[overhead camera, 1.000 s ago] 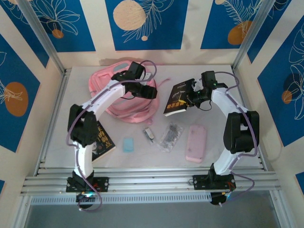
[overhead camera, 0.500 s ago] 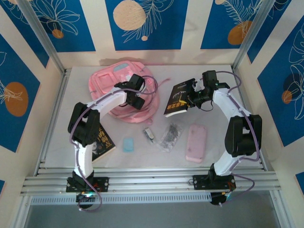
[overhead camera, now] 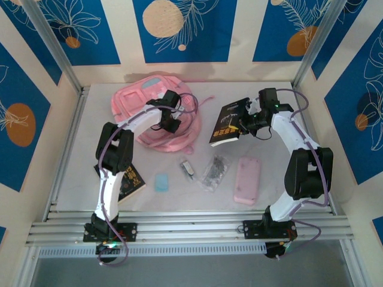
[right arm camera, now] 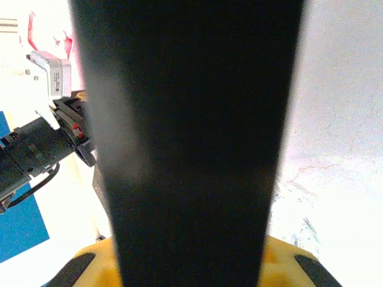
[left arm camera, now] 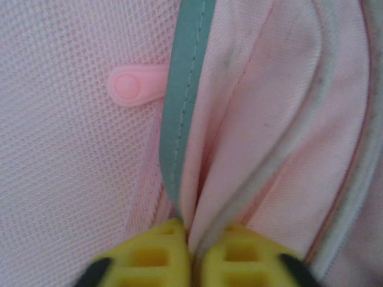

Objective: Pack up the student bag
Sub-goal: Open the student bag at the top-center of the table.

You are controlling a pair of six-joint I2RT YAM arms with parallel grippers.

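The student bag (overhead camera: 134, 104), big, soft and pink, lies at the back left of the table. My left gripper (overhead camera: 173, 122) rests on its right side. In the left wrist view it (left arm camera: 192, 245) is shut on a fold of the bag's pink fabric (left arm camera: 269, 119), right beside a teal trim strip (left arm camera: 185, 89) and a pink pull tab (left arm camera: 134, 85). My right gripper (overhead camera: 245, 122) holds a black book (overhead camera: 226, 125) with yellow lettering above the table, right of the bag. In the right wrist view the book (right arm camera: 191, 119) stands between the yellow fingers (right arm camera: 293, 263).
A second black book (overhead camera: 128, 179) lies under the left arm near the front left. In front of the bag lie a small pale blue item (overhead camera: 162, 182), a small dark clip-like piece (overhead camera: 188, 169), a clear packet (overhead camera: 215, 170) and a flat pink pencil case (overhead camera: 247, 179).
My left gripper has dropped onto the bag's right side and closed on its fabric. The right gripper still holds the book in almost the same place.
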